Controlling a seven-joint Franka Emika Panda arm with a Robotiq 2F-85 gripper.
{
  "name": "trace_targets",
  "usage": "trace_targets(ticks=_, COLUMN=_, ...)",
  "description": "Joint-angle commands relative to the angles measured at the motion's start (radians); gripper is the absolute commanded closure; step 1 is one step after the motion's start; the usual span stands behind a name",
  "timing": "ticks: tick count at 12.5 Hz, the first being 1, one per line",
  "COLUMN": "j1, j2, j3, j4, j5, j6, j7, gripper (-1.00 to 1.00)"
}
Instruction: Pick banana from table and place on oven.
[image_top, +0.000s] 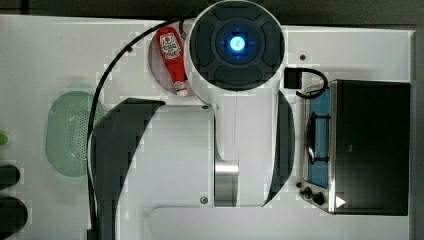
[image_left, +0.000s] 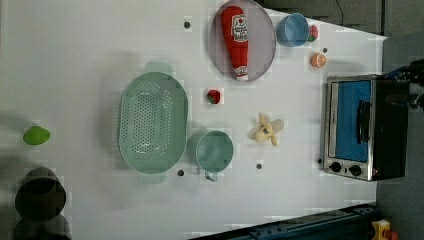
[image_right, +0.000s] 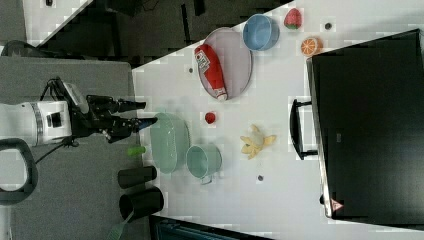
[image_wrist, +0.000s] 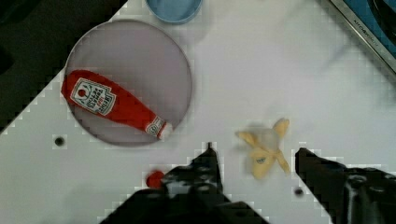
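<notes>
The pale yellow banana (image_left: 267, 130) lies peeled-looking on the white table (image_left: 75, 50), between the green cup and the oven (image_left: 365, 127). In the right view the banana (image_right: 256, 141) rests just off the oven's (image_right: 367, 130) bar handle. The oven (image_top: 370, 145) stands with its black top bare. My gripper (image_right: 145, 113) hangs open well above the table with nothing in it. In the wrist view the banana (image_wrist: 265, 150) lies far below, framed between my two dark fingers (image_wrist: 205, 170). The arm's body hides the middle of the table in the top view.
A green colander (image_left: 152, 122) and a green cup (image_left: 214, 150) stand near the banana. A ketchup bottle (image_left: 236, 40) lies on a grey plate. A blue bowl (image_left: 292, 29), an orange slice (image_left: 318, 60), a small strawberry (image_left: 213, 96), a lime (image_left: 36, 135) and black cups (image_left: 40, 197) are spread around.
</notes>
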Motion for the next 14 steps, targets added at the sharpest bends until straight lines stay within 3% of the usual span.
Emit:
trace_targets(ticks=1, j1=-0.025, j2=-0.548, j3=-0.024, j4=-0.318, j5=0.011, j6=-0.229, j7=0.062, gripper=-0.59)
trace_targets(ticks=3, j1=-0.025, j2=-0.547, j3=-0.024, j4=-0.319, j5=0.011, j6=-0.229, j7=0.062, gripper=-0.99)
trace_targets(ticks=8, j1=-0.025, j2=-0.498, j3=-0.023, j4=-0.348, j5=0.011, j6=-0.203, j7=0.062, gripper=-1.0)
trace_targets(ticks=14, j1=-0.024, j2=-0.28, j3=-0.02, j4=-0.459, j5=0.01, j6=0.088, j7=0.062, gripper=-1.0)
